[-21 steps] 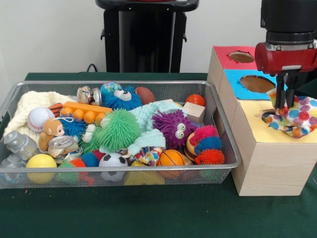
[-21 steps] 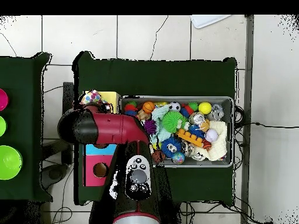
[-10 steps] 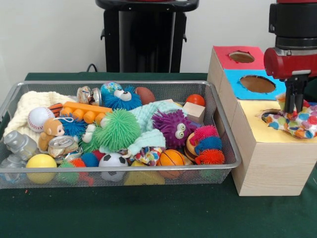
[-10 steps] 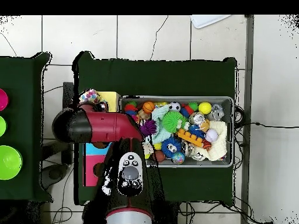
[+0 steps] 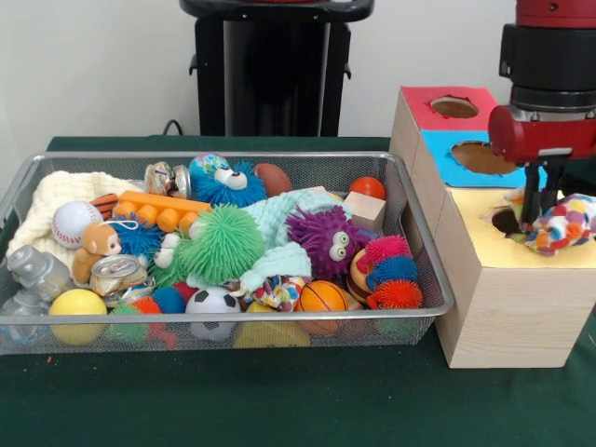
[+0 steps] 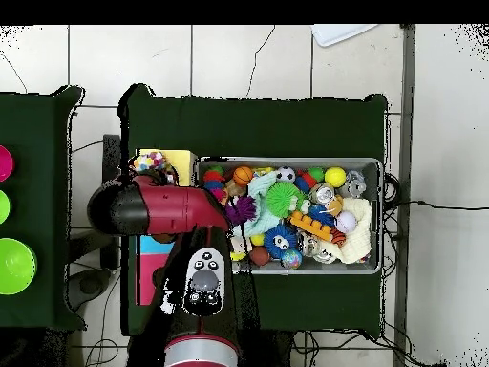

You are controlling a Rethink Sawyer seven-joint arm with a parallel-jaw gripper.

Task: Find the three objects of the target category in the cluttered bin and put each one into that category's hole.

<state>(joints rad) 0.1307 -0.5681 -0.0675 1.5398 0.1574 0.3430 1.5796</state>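
Observation:
My gripper (image 5: 538, 214) hangs over the yellow section of the wooden box (image 5: 503, 307), just right of its dark hole (image 5: 506, 221). It looks shut on a polka-dot cloth (image 5: 562, 224), which is bunched into a lump on the yellow top beside the hole. From overhead the cloth (image 6: 146, 161) peeks out past the red arm (image 6: 162, 207), which hides the gripper. The wire bin (image 5: 214, 158) on the left is packed with toys, including a pale green cloth (image 5: 284, 212) and a cream knitted cloth (image 5: 51, 200).
The box also has a blue section with a hole (image 5: 480, 156) and a red one with a hole (image 5: 453, 107). In the bin lie a green spiky ball (image 5: 222, 244), a purple spiky toy (image 5: 326, 237), balls, cans and a wooden block (image 5: 365, 210).
The gripper shifted right, then back left toward the yellow hole. The polka-dot cloth went from spread over the hole to a bunched lump right of it.

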